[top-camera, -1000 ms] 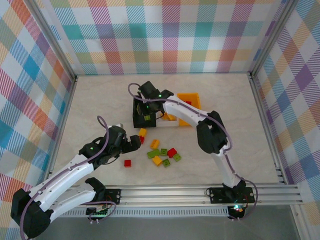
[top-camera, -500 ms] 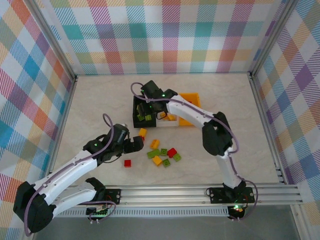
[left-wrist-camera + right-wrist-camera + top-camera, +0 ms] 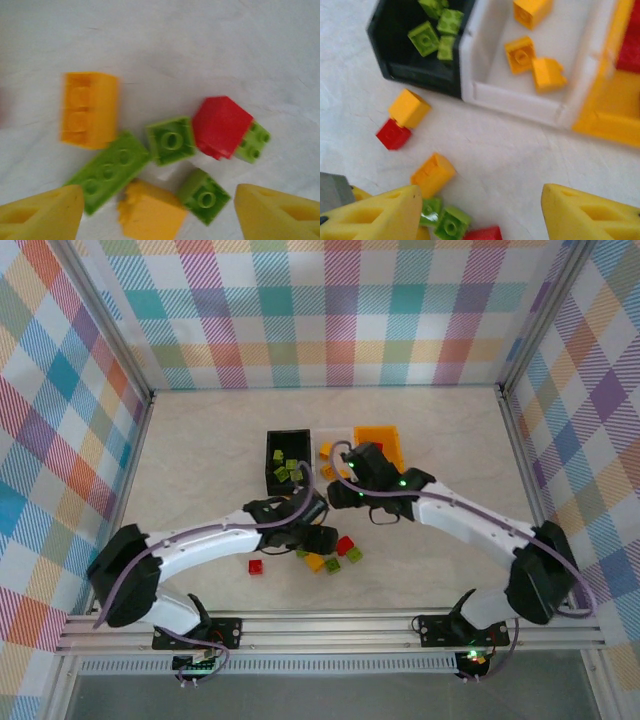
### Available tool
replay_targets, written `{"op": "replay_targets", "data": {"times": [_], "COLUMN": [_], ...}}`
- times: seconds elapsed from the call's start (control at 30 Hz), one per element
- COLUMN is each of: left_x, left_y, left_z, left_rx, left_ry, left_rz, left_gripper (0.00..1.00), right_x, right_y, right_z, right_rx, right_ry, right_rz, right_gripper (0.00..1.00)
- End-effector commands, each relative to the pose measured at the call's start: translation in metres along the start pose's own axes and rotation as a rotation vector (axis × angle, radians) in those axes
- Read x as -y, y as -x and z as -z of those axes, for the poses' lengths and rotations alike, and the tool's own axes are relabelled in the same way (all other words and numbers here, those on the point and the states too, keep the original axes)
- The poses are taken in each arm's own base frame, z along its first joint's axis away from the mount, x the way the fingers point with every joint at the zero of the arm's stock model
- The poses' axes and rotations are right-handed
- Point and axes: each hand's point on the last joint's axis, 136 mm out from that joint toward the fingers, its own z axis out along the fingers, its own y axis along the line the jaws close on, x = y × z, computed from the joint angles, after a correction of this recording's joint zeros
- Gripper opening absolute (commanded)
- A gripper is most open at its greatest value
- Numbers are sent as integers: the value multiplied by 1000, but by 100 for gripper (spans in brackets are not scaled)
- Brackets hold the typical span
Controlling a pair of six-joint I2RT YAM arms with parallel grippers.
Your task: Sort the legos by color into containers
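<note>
Pale worktop, centre: left tool spread open over loose legos, none gripped. Right tool open, empty, just short of containers toward far edge.

No writing, label, brand mark, number or sign can be read anywhere in these views. The studs on the legos are too blurred to show any lettering.
</note>
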Motion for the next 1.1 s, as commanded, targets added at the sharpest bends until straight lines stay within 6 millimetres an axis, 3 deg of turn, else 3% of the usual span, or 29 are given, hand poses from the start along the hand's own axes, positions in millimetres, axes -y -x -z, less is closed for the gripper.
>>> {"op": "replay_targets", "data": {"times": [0.0, 0.17, 0.37, 0.6, 0.7, 0.83, 1.07], "left_x": [46, 80, 107, 75, 67, 69, 77], "left_y": [3, -14, -29, -20, -9, -3, -14], "left_z": [-5, -27, -41, -57, -57, -62, -83], "left_rx": [-19, -126, -219, -182, -131, -106, -131], "left_ry": [-124, -201, -272, -83, -26, -18, 6], "left_rz": [-73, -111, -128, -123, -143, -181, -294], "left_gripper": [74, 66, 63, 62, 75, 85, 76], "right_x": [27, 59, 77, 80, 81, 82, 85], "right_y": [-5, -23, -28, -26, -27, -29, -30], "right_z": [20, 42, 53, 58, 58, 58, 58], "right_rx": [60, 85, 111, 133, 135, 135, 137], "right_ry": [-40, -83, -109, -96, -96, -91, -90], "right_rz": [-91, -152, -188, -198, -197, -197, -211], "right_gripper": [65, 65, 65, 65, 65, 65, 65]}}
